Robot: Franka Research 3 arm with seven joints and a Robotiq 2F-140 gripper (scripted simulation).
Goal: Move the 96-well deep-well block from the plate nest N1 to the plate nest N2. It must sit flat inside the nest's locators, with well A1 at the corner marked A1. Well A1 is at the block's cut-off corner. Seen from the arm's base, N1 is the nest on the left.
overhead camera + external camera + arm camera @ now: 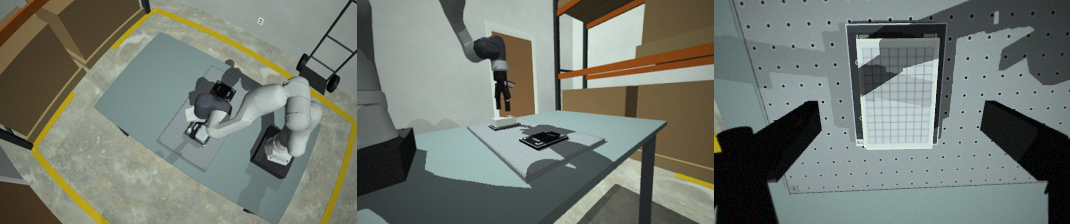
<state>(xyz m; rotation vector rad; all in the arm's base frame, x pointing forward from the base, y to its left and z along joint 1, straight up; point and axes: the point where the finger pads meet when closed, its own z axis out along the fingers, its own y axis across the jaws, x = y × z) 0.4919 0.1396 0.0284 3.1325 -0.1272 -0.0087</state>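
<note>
A warehouse or industrial storeroom: tall shelving with orange beams [633, 64] holds large cardboard boxes [32, 74], a hand truck [324, 58] leans by the wall, and yellow safety tape [227, 37] on concrete floor borders the bench [605, 124].

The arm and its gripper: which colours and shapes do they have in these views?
The arm has smooth, rounded, light grey links, with a dark grey wrist section. The gripper is black, with two long, blocky fingers. The base is a black box.

Hand truck [320, 76] at two o'clock by the wall; brown cartons [32, 71] on orange-beamed rack [626, 64] at ten; brown door [518, 76].
</note>
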